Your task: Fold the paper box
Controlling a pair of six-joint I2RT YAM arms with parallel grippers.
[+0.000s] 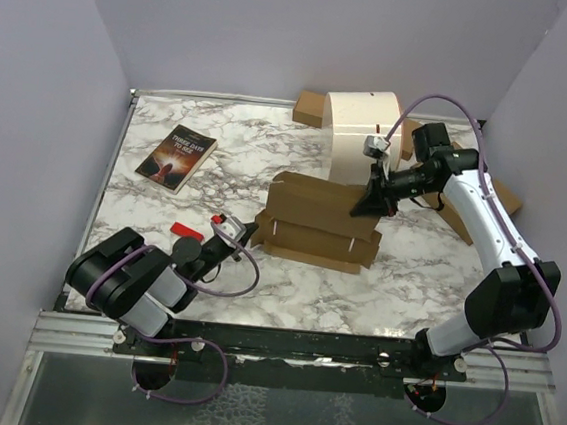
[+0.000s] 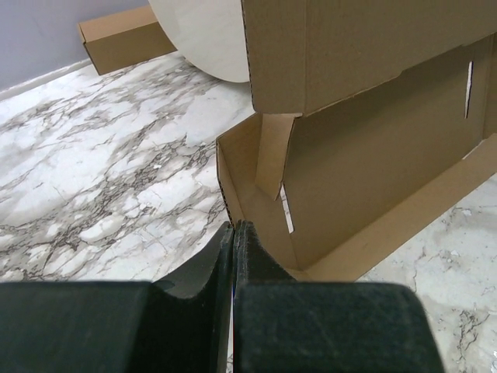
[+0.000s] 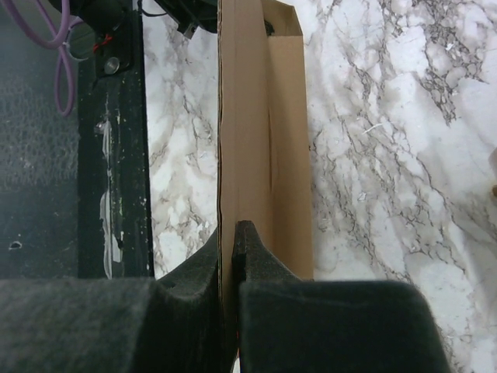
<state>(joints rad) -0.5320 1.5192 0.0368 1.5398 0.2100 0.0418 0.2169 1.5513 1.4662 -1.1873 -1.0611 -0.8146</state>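
Observation:
The paper box (image 1: 318, 221) lies half folded in the middle of the marble table, its lid panel raised and tilted over the tray. My right gripper (image 1: 370, 203) is shut on the lid's right edge; in the right wrist view the cardboard panel (image 3: 248, 116) runs edge-on between the fingertips (image 3: 229, 233). My left gripper (image 1: 248, 233) sits at the tray's left end. In the left wrist view its jaws (image 2: 234, 227) are pressed together on the lower edge of the tray's left side wall (image 2: 237, 175). A side tab (image 2: 273, 155) hangs inside that corner.
A book (image 1: 176, 157) lies at the back left. A small red item (image 1: 186, 231) sits beside the left arm. A white roll (image 1: 361, 135) and a brown cardboard box (image 1: 311, 108) stand behind the paper box. More cardboard (image 1: 501, 198) lies at the right.

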